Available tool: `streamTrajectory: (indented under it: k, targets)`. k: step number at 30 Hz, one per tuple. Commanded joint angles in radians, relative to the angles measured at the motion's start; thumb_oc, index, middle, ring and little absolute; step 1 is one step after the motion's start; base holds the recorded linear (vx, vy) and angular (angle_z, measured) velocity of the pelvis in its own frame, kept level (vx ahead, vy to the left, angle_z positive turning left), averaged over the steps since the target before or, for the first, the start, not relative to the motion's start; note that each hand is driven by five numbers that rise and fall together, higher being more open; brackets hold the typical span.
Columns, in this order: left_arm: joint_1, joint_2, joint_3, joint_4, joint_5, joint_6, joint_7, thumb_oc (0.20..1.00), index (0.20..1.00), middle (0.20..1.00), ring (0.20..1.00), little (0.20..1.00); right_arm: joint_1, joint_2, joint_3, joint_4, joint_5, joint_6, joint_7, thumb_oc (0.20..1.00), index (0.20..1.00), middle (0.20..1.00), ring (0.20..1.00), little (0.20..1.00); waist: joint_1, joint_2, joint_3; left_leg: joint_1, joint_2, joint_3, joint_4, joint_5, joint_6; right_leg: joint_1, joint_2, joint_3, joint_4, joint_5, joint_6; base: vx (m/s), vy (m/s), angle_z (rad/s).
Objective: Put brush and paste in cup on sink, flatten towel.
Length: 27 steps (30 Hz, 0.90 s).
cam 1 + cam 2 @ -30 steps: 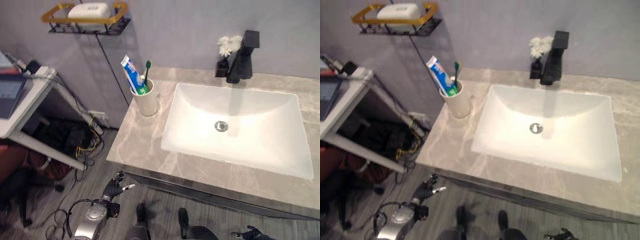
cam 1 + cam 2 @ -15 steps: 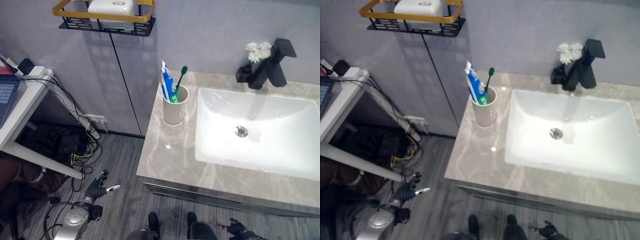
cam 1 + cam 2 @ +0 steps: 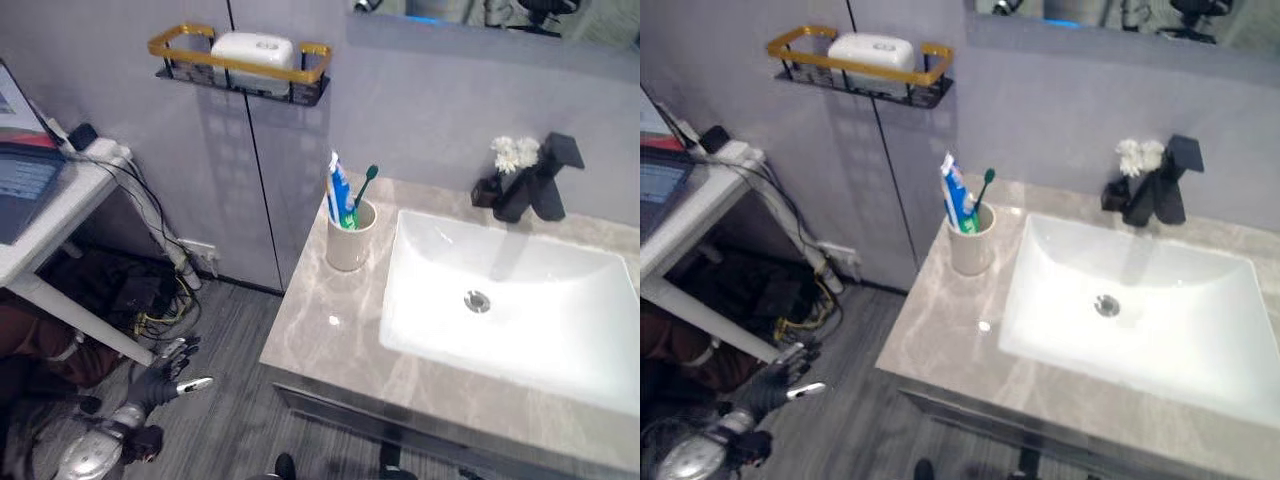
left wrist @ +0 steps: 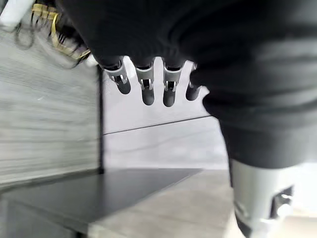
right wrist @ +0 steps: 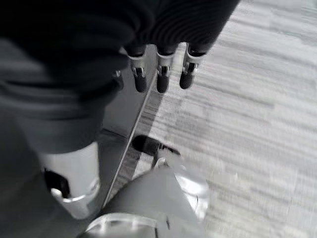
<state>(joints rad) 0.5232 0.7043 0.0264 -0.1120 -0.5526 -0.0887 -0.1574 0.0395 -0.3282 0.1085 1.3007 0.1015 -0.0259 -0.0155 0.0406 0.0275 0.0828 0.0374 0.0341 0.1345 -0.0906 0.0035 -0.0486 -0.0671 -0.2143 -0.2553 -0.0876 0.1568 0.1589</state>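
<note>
Toothbrush [image 3: 364,186] and toothpaste [image 3: 339,193] stand together in the cup [image 3: 350,240], a little right of centre in my head view. I see the brush as a thin green stick with a darker head, leaning toward the upper right. The paste tube is blue and white with a green foot, upright and touching the cup's rim. The cup itself is a plain cream cylinder standing on the grey marbled counter [image 3: 330,340], just beside the left edge of the white basin [image 3: 520,330]. A black tap [image 3: 540,185] with a small white flower [image 3: 510,152] sits at the upper right.

My left hand [image 3: 160,375] hangs at the lower left over the wood-grain floor [image 3: 220,420], well apart from the counter, fingers [image 4: 143,89] straight and holding nothing. My right hand [image 5: 163,74] shows in its wrist view above the floor, fingers likewise straight and empty.

A gold-railed wall shelf [image 3: 235,70] at the upper left carries a white box [image 3: 255,48].
</note>
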Motion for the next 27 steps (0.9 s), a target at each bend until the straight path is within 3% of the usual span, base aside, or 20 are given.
streamTrajectory:
  k: [1, 5, 6, 7, 8, 10, 16, 20, 27]
  targets:
    - [-0.051, 0.005, 0.059, -0.104, -0.102, -0.068, -0.018, 1.000, 1.000, 1.000, 1.000, 1.000, -0.040, 0.010, 0.006, 0.029, -0.015, -0.013, 0.003, 1.000, 1.000, 1.000, 1.000, 1.000, -0.012, -0.028, -0.001, -0.024, 0.006, 0.002, 0.085, -0.052, 0.004, -0.018, -0.019, -0.010, 0.038, 0.016, 0.030, 0.08, -0.129, 0.05]
    - [-0.071, 0.004, 0.064, -0.174, -0.166, -0.077, -0.030, 1.000, 1.000, 1.000, 1.000, 1.000, -0.040, 0.006, 0.021, 0.030, -0.039, -0.015, 0.004, 1.000, 1.000, 1.000, 1.000, 1.000, -0.006, -0.009, -0.007, -0.024, 0.025, -0.003, 0.069, -0.033, -0.017, -0.006, 0.000, -0.022, 0.022, -0.003, 0.019, 0.05, -0.109, 0.09]
    - [-0.081, 0.004, 0.064, -0.200, -0.182, -0.083, -0.039, 0.865, 0.865, 0.865, 0.865, 0.865, -0.041, 0.006, 0.025, 0.029, -0.043, -0.016, 0.003, 1.000, 1.000, 1.000, 1.000, 1.000, -0.005, -0.003, -0.007, -0.023, 0.030, -0.002, 0.061, -0.026, -0.023, -0.003, 0.003, -0.025, 0.016, -0.007, 0.018, 0.03, -0.073, 0.07]
    - [-0.080, 0.004, 0.064, -0.201, -0.182, -0.082, -0.038, 0.799, 0.799, 0.799, 0.799, 0.799, -0.041, 0.005, 0.025, 0.029, -0.043, -0.016, 0.003, 1.000, 1.000, 1.000, 1.000, 1.000, -0.005, -0.003, -0.007, -0.022, 0.030, -0.002, 0.059, -0.025, -0.024, -0.002, 0.004, -0.025, 0.015, -0.007, 0.017, 0.03, -0.069, 0.00]
    - [-0.096, 0.006, 0.063, -0.224, -0.191, -0.087, -0.044, 0.520, 0.520, 0.520, 0.520, 0.520, -0.044, 0.004, 0.028, 0.031, -0.042, -0.016, 0.005, 1.000, 1.000, 1.000, 1.000, 1.000, -0.004, 0.006, -0.011, -0.022, 0.035, -0.003, 0.046, -0.015, -0.031, -0.001, 0.008, -0.026, 0.009, -0.012, 0.014, 0.03, -0.052, -0.06]
    - [-0.134, 0.007, 0.053, -0.268, -0.191, -0.102, -0.048, 0.200, 0.200, 0.200, 0.200, 0.200, -0.046, 0.004, 0.048, 0.021, -0.053, -0.021, 0.004, 1.000, 1.000, 1.000, 1.000, 1.000, -0.005, 0.021, -0.016, -0.022, 0.041, 0.003, 0.028, -0.004, -0.039, -0.005, 0.016, -0.020, 0.000, -0.018, 0.012, 0.04, -0.073, -0.06]
    - [-0.183, -0.002, 0.011, -0.302, -0.175, -0.110, -0.044, 0.200, 0.200, 0.200, 0.200, 0.200, -0.044, 0.005, 0.081, 0.012, -0.090, -0.020, 0.002, 1.000, 1.000, 1.000, 1.000, 1.000, -0.017, 0.041, -0.016, -0.019, 0.047, 0.016, 0.010, 0.002, -0.043, -0.018, 0.026, -0.005, 0.000, -0.025, 0.006, 0.03, -0.018, -0.04]
    - [-0.239, -0.043, -0.068, -0.276, -0.166, -0.097, -0.032, 0.200, 0.200, 0.200, 0.200, 0.200, -0.056, 0.006, 0.137, 0.033, -0.170, -0.008, -0.004, 1.000, 1.000, 1.000, 1.000, 1.000, -0.035, 0.059, -0.015, -0.031, 0.050, 0.027, 0.003, 0.005, -0.045, -0.042, 0.035, 0.015, 0.000, -0.029, 0.001, 0.01, -0.016, -0.16]
    - [-0.314, -0.069, -0.145, -0.233, -0.127, -0.075, -0.001, 0.200, 0.200, 0.200, 0.200, 0.200, -0.079, -0.002, 0.128, 0.041, -0.142, 0.003, -0.024, 1.000, 1.000, 1.000, 1.000, 1.000, -0.076, 0.085, -0.003, -0.072, 0.053, 0.050, 0.003, 0.016, -0.050, -0.098, 0.042, 0.049, 0.000, -0.024, -0.003, 0.00, -0.008, -0.15]
